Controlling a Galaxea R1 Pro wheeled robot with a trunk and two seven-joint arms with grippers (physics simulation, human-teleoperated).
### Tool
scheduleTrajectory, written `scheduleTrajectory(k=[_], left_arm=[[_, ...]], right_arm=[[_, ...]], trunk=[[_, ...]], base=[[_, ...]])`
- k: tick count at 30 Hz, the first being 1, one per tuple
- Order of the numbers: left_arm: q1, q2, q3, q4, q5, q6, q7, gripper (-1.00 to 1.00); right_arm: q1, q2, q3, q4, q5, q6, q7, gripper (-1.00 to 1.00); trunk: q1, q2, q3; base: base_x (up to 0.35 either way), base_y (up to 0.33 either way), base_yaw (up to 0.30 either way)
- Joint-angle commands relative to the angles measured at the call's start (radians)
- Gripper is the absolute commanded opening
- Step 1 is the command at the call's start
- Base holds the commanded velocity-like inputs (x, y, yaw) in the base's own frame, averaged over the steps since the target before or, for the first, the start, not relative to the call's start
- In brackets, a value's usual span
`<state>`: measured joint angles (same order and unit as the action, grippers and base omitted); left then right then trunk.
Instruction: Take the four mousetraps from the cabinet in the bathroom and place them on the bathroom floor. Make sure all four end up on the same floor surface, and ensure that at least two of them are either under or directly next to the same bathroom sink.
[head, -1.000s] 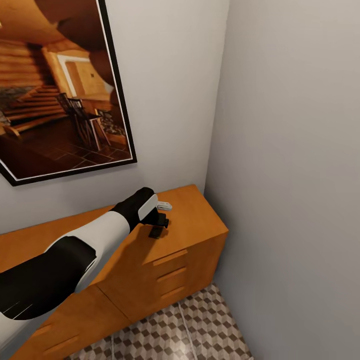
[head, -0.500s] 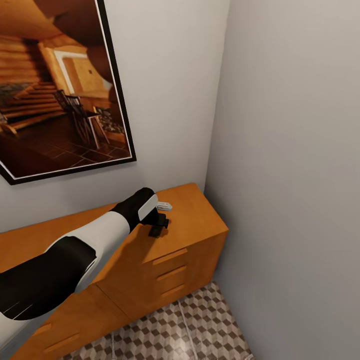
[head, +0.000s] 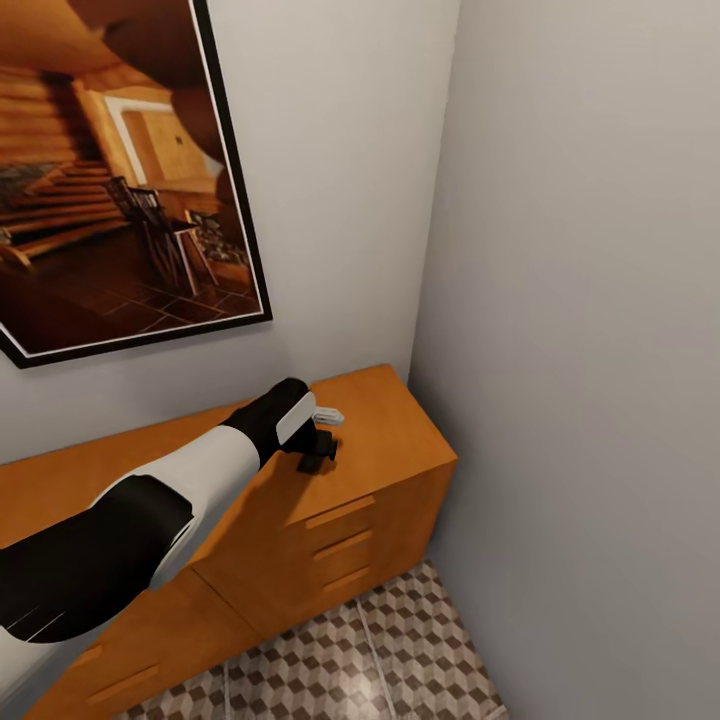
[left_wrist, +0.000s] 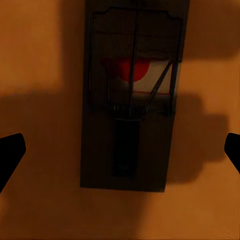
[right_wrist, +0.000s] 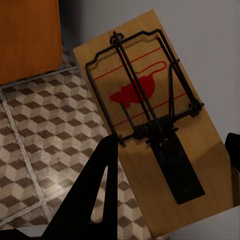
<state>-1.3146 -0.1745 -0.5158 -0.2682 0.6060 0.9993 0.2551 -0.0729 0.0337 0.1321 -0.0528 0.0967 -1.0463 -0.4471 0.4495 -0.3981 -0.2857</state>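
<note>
Picture frame (head: 120, 180) with a log-cabin interior hangs on the wall at the far left. Below it runs the cabinet (head: 400, 450), its drawers shut, pushed into the right-hand corner against the grey side wall. Reaching over its top from the near left is the left arm, and the left gripper (head: 318, 452) hangs just above the top surface; in the left wrist view its two dark fingertips stand wide apart on either side of a mousetrap (left_wrist: 132, 95) that lies flat on the wood in the gripper's shadow, nothing pinched between them. Near right, below the cabinet front, is the bathroom floor (head: 400, 660) with its cube tiles.

Right gripper (right_wrist: 172, 165): its wrist view shows a second mousetrap (right_wrist: 150, 125) carried above the tiles, one dark finger against its edge, the other just showing at the frame's edge, so I judge it clamped on that board.

By my reading, one trap is in hand and one is about to be picked up. No trap is seen on the tiles, and the sink placement is all left to do.
</note>
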Motion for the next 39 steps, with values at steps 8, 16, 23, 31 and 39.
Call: scheduleTrajectory(k=[8,16,23,31,39], left_arm=[[0.000,0.000,-0.004,0.000,0.009,0.002,0.007,1.00],[0.007,0.000,-0.004,0.000,0.009,0.002,0.007,1.00],[0.012,0.000,-0.004,0.000,0.009,0.002,0.007,1.00],[0.012,0.000,-0.004,0.000,0.009,0.002,0.007,1.00],[0.012,0.000,-0.004,0.000,0.009,0.002,0.007,1.00]], right_arm=[[-0.001,0.000,0.001,0.001,0.009,-0.001,-0.010,-1.00],[-0.001,0.000,0.001,0.001,0.009,-0.001,-0.010,-1.00],[-0.001,0.000,0.001,0.001,0.009,-0.001,-0.010,-1.00],[-0.001,0.000,0.001,0.001,0.009,-0.001,-0.010,-1.00],[-0.001,0.000,0.001,0.001,0.009,-0.001,-0.010,-1.00]], trunk=[[0.000,-0.002,-0.009],[0.000,-0.002,-0.009],[0.000,-0.002,-0.009],[0.000,-0.002,-0.009],[0.000,-0.002,-0.010]], base=[[0.000,0.000,0.000],[0.000,0.000,0.000],[0.000,0.000,0.000],[0.000,0.000,0.000],[0.000,0.000,0.000]])
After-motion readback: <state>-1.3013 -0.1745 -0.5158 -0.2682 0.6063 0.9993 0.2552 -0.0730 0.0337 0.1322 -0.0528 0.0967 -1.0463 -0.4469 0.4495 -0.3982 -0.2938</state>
